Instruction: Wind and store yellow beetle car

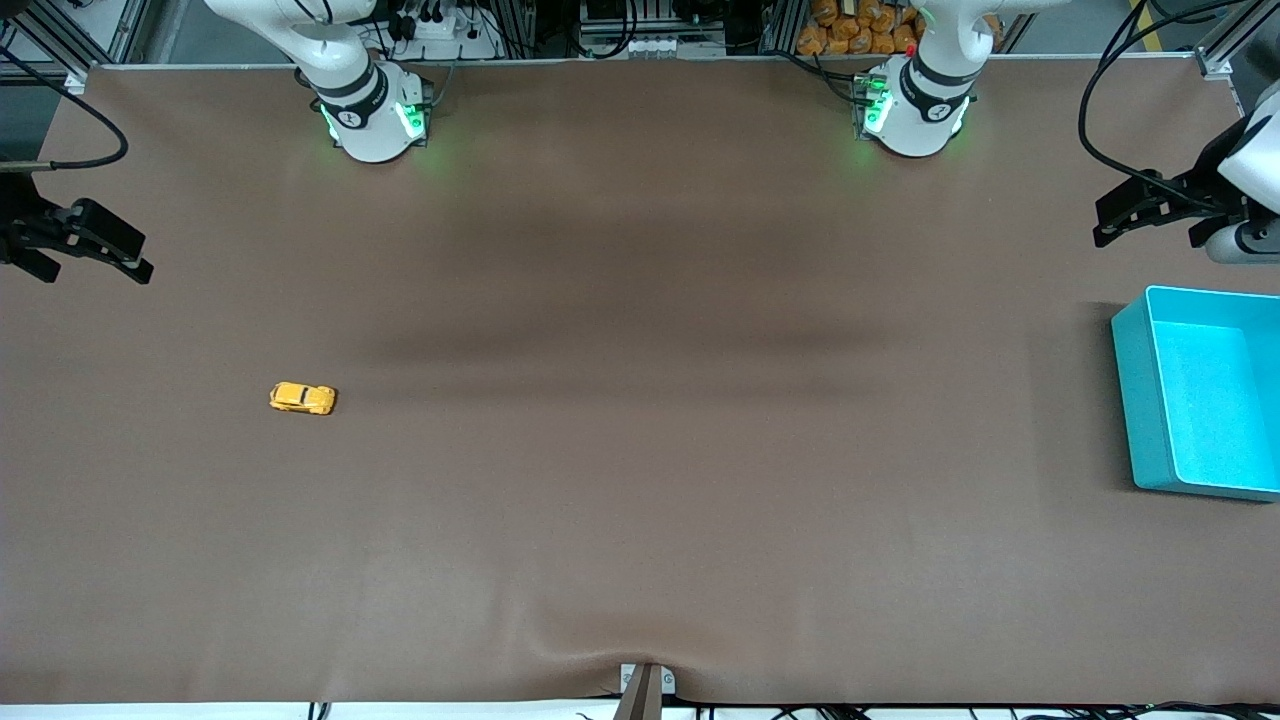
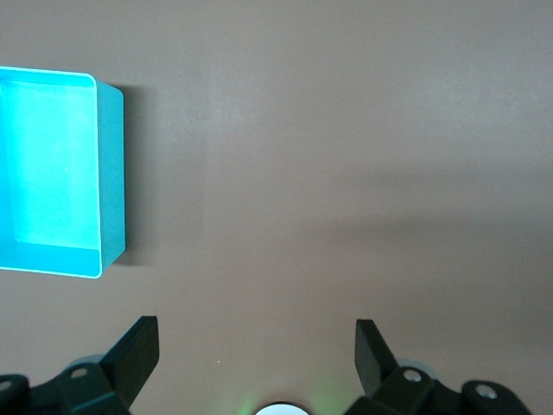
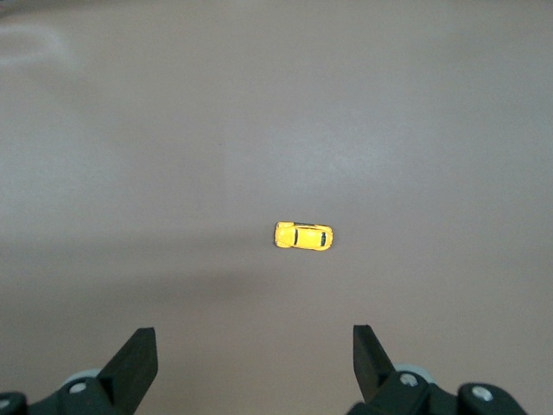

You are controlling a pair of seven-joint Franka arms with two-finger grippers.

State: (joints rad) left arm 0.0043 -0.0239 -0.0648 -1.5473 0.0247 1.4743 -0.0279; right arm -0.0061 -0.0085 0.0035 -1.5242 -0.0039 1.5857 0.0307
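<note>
Yellow beetle car point(image 1: 302, 398) sits on the brown desk point(image 1: 640, 500), untouched; right claw point(image 1: 100, 248) and left claw point(image 1: 1150, 210) hover spread, empty; teal bin point(image 1: 1130, 400) near left claw.

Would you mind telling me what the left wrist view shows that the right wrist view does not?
Only the left wrist view shows the open-topped teal plastic bin, with nothing inside. Only the right wrist view shows the tiny yellow beetle-shaped toy car, standing on its wheels. Both share the brown table cover and an open gripper above it: left gripper, right gripper, holding nothing.
</note>
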